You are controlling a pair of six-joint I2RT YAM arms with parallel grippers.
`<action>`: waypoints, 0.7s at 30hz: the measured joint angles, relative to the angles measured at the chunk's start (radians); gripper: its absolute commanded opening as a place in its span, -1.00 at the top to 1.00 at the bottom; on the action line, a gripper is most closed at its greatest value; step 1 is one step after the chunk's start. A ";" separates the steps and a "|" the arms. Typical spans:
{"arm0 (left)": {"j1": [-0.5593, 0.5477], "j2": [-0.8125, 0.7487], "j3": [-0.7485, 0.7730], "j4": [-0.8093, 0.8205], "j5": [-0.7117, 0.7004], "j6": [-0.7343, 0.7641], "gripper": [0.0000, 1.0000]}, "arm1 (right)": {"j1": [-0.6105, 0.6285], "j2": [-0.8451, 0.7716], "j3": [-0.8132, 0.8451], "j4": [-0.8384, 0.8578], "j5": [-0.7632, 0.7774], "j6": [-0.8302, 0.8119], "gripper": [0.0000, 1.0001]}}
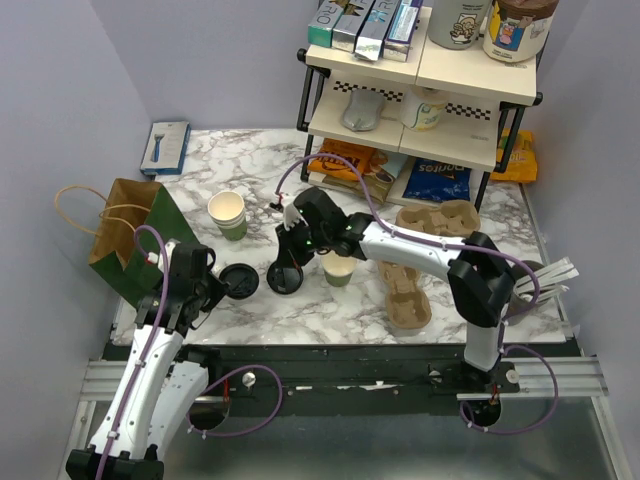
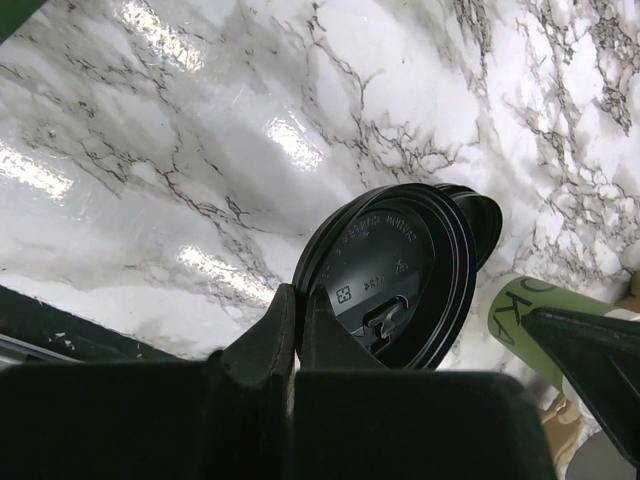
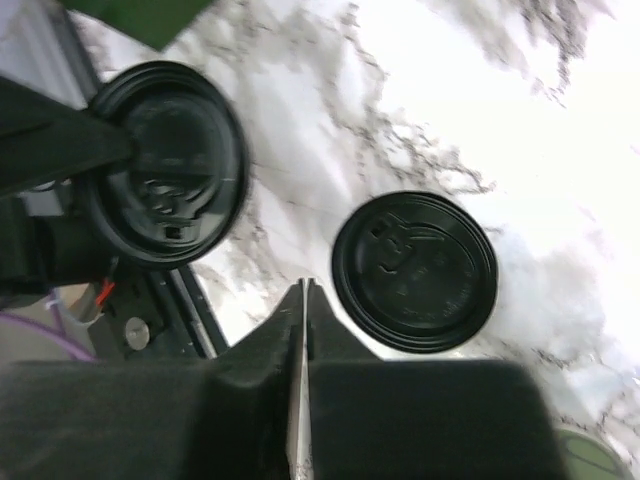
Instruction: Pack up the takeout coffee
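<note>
Dark-green paper cups with cream insides stand open on the marble table, a stack at mid-left and one under the right arm, also in the left wrist view. My left gripper is shut on the rim of a black lid. A second black lid lies flat on the table. My right gripper hovers just beside that lid, its jaws together with nothing between them.
A green paper bag with handles stands at the left edge. Two brown pulp cup carriers lie to the right. A grey cup with white sticks sits far right. A stocked shelf fills the back.
</note>
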 measured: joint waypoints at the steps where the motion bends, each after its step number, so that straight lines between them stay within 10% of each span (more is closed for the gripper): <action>1: 0.000 0.002 -0.002 0.000 -0.001 0.000 1.00 | 0.000 0.011 0.014 -0.020 0.017 -0.009 0.57; 21: 0.000 0.004 -0.014 -0.049 -0.153 -0.074 1.00 | 0.143 0.247 0.357 -0.312 0.442 0.169 0.24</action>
